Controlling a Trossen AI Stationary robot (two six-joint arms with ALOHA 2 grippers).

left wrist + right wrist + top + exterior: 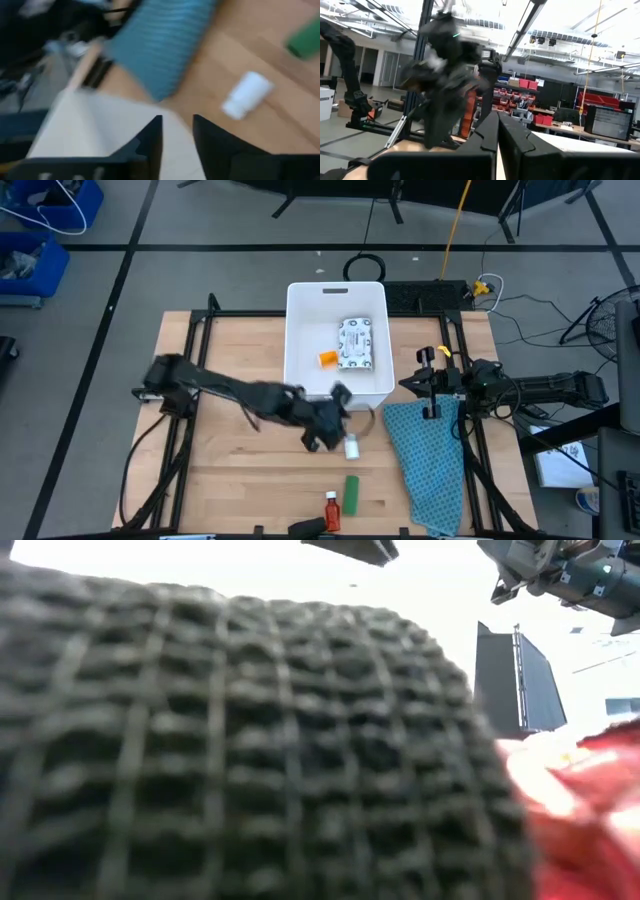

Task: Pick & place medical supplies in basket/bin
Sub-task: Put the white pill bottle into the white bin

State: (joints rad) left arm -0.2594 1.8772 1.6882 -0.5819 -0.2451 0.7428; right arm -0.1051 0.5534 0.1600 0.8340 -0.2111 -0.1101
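- Basket/bin (300, 330): large white tub at the far middle of the tabletop (230, 480). It holds the flat white packet with dark speckled print (357, 343) and a small orange item (328, 359) lying just beside that packet.
- White bottle (351, 446): on its side on the tabletop, just outside the tub's near wall. The left wrist view shows it lying free on the wood (247, 94).
- Green stick-shaped box (352, 493): on the tabletop nearer the front edge, apart from the white bottle.
- Orange-red bottle (331, 509): just beside the green box, at the front edge.
- Teal-blue cloth (430, 460): spread on the right side of the tabletop; not one of the supplies.
- Left claw (335, 432): reaches across to the tub's near corner, close beside the white bottle. In the left wrist view its fingers stand a little apart, with nothing between them.
- Right claw (432, 388): waits at the right edge of the tabletop, fingers together, empty.
- Step in hand, as judged: two items are placed; the left arm is between picks, with the white bottle the nearest candidate.
- Next move calls for: lining the open fingers across the bottle's round body, lowering to the wood, then closing without rolling it away.
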